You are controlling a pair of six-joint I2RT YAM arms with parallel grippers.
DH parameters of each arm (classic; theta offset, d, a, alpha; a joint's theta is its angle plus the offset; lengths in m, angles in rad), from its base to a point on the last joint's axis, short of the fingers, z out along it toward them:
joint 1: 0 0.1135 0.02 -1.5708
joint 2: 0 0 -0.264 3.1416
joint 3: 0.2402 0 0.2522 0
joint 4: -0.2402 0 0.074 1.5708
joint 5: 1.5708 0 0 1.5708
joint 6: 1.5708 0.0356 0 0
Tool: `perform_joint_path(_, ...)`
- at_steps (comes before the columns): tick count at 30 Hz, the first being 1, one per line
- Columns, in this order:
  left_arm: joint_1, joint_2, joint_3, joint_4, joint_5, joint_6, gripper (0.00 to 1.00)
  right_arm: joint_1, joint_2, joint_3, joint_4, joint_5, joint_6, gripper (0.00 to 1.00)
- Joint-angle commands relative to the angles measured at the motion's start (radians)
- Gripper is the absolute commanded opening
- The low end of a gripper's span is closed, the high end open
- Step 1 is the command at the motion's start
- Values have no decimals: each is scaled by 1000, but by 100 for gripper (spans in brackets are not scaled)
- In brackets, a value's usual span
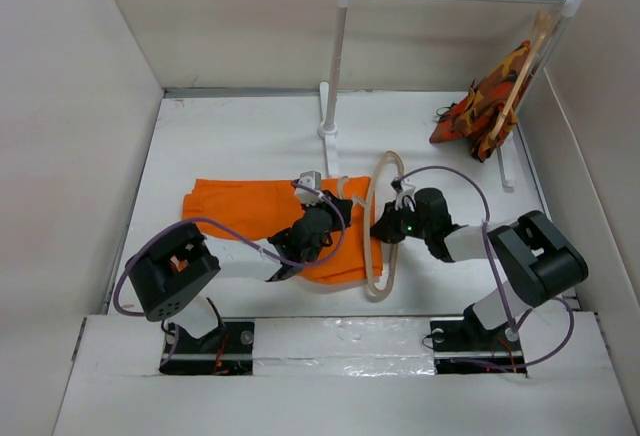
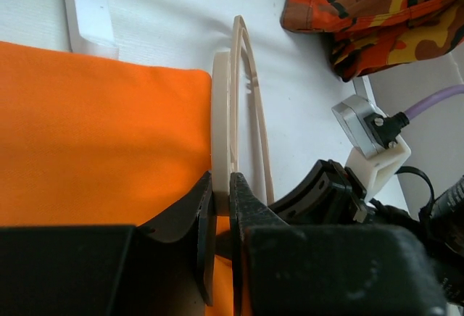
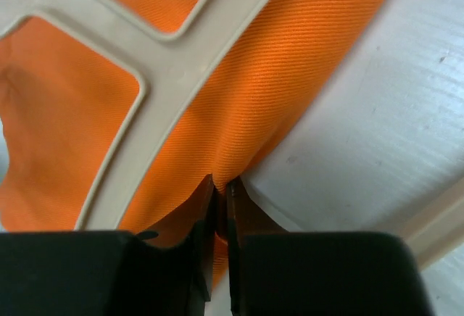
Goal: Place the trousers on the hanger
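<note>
L gripper [image 2: 221,180] clenched on hanger [image 2: 222,98] beside trousers [image 1: 240,208] lying flat on table [image 1: 250,136], R gripper [image 3: 220,183] pinching just cloth edge; I reckon thin bite slips if tugged.

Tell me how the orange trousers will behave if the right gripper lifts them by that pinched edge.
Probably floppy: the trousers bunch into a soft fold where the right gripper pinches them. Likely light, being thin woven cloth. Most of it would probably sag and drag against the hanger lying across it.
</note>
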Motion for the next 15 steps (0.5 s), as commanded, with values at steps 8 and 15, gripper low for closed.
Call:
perform_joint_path(8,20,-118,-48,-20,-92,120,0,-61,-352,-14,-224,105,-63,0)
perform_joint_path(15,40,-186,-103,-63,-108,143,0,-260,-578,-36,-423,96,-146,0)
